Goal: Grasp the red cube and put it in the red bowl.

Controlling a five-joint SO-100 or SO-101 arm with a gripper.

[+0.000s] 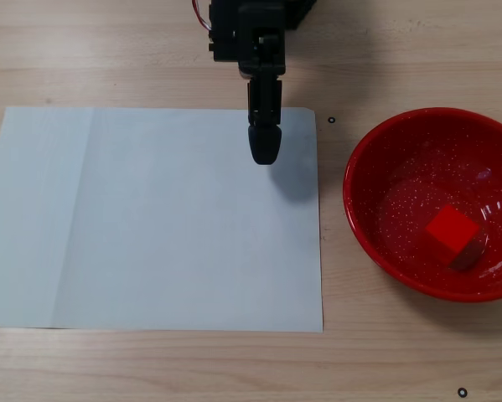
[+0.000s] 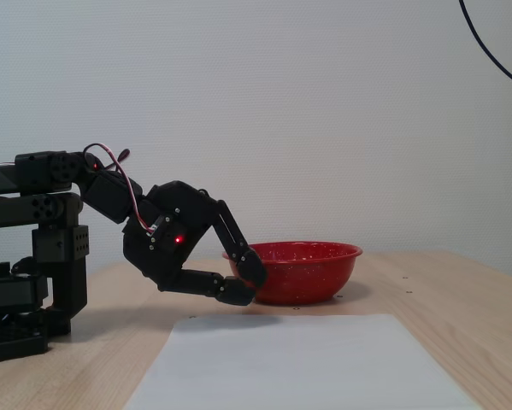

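The red cube (image 1: pixel 449 232) lies inside the red bowl (image 1: pixel 352 194) at the right of a fixed view from above. In the side fixed view the red bowl (image 2: pixel 294 275) stands on the table and its wall hides the cube. My gripper (image 1: pixel 263 152) hangs over the far right part of the white paper, left of the bowl and apart from it. From the side, the gripper (image 2: pixel 245 286) sits low over the table just left of the bowl, its fingertips together with nothing between them.
A white paper sheet (image 1: pixel 150 218) covers the table's middle and left. The arm's base (image 2: pixel 33 282) stands at the left of the side view. Small black dots (image 1: pixel 331 120) mark the wooden table.
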